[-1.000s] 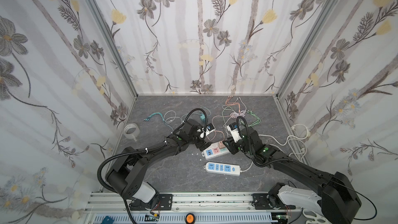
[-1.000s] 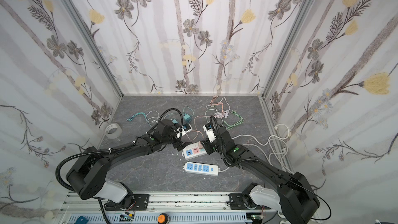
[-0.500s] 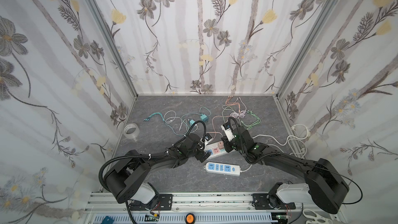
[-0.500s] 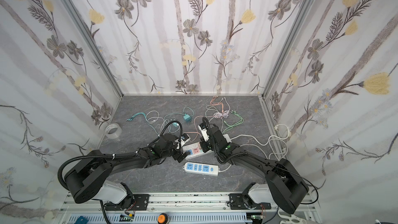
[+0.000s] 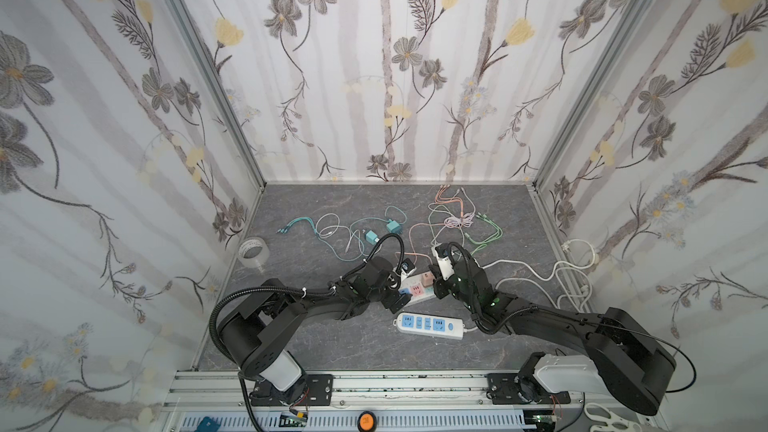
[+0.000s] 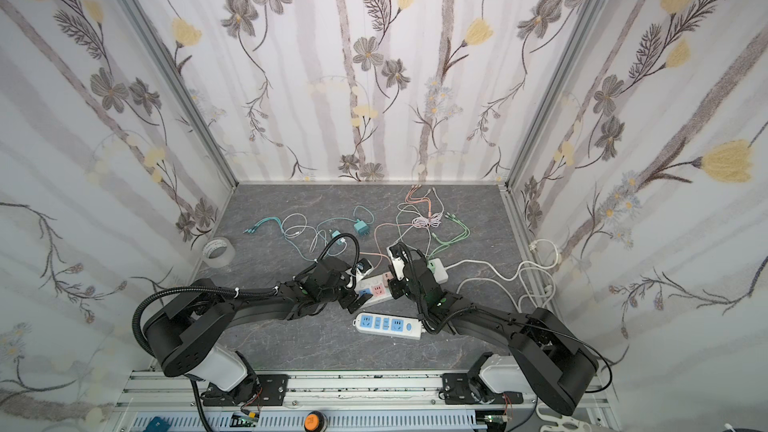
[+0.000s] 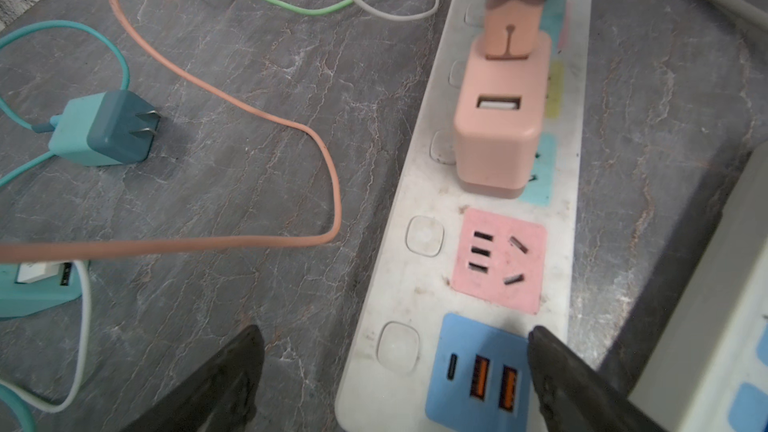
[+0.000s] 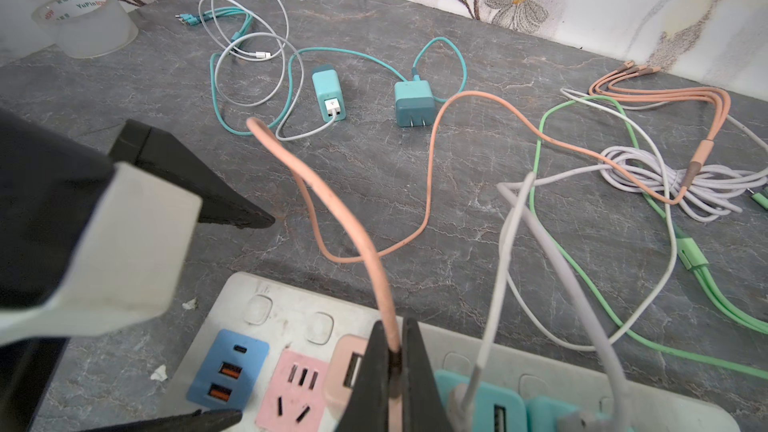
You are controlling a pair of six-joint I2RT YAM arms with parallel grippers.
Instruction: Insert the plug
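the desk [image 7: 270, 43] looks like grey veined stone, matt. the power strip [image 7: 415, 193] is white plastic, scuffed; the pink charger [image 7: 494, 147] is smooth matt plastic.

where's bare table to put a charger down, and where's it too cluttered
Bare: the front of the table, between the white power strip and the rail; also the back right corner past the green cable. Crowded: the middle, with tangled cables and teal chargers.

charger [image 7: 498, 130] in power strip [image 7: 430, 292], tape roll [image 5: 253, 252] left
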